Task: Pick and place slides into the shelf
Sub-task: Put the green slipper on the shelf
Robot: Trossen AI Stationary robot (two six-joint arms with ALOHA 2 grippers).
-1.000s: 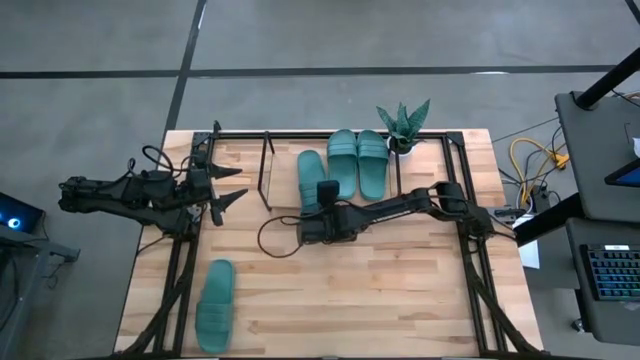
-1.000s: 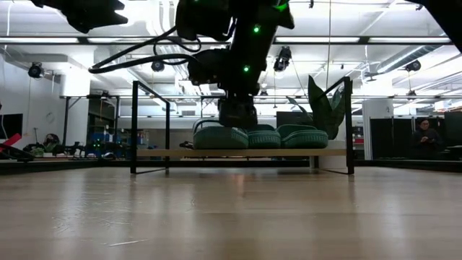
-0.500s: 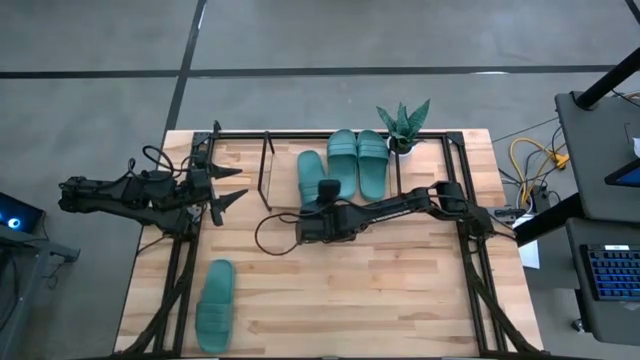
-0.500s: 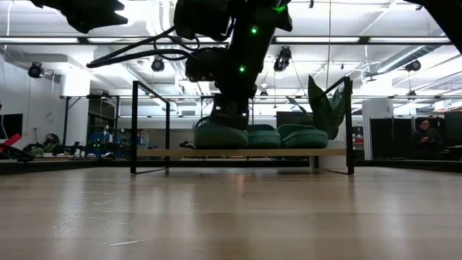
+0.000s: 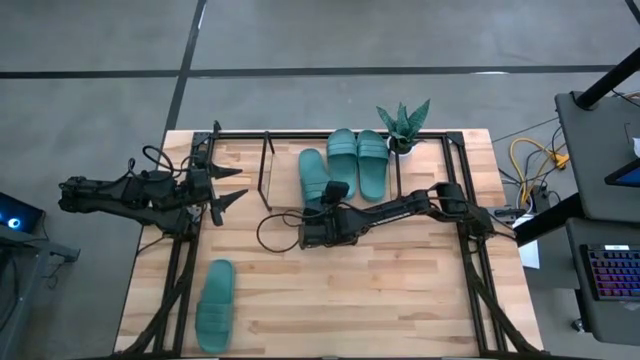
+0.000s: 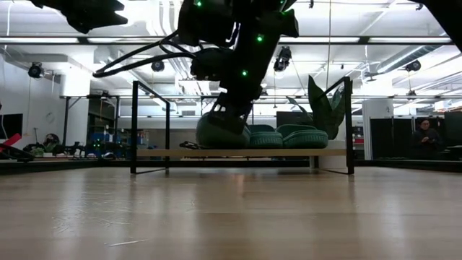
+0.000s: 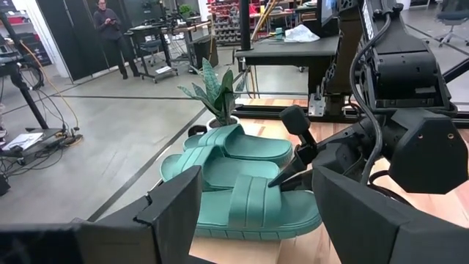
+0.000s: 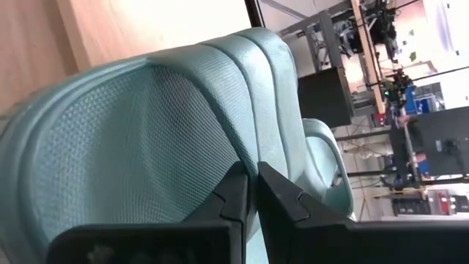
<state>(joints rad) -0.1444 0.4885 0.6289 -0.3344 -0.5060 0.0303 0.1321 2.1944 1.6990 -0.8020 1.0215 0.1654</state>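
Three teal slides lie on the shelf (image 6: 303, 152): two side by side (image 5: 358, 160) and a third (image 5: 312, 172) left of them, soles on the board. A fourth slide (image 5: 215, 305) lies flat on the table near the left front. My right gripper (image 5: 328, 192) is shut at the near end of the third slide (image 8: 146, 139) and slants down onto it. My left gripper (image 5: 226, 186) hangs open above the table, left of the shelf, touching nothing. My right gripper touches the third slide with its shut fingertips (image 8: 253, 192) at the edge of the strap. The fingers come slanting down from the table's near right. The slide stays on the shelf's board (image 6: 224, 133).
A spiky potted plant (image 5: 403, 125) stands at the shelf's far right corner. Thin black shelf rods (image 5: 267, 170) rise beside the slides. Bare wood table lies in front of the shelf (image 5: 400, 290). A person stands far off in the room (image 7: 110, 22).
My right gripper has rolled about its own line and its fingers have come together at the third slide's near end. In the low view that slide's near end has shifted slightly. The other slides have stayed where they were.
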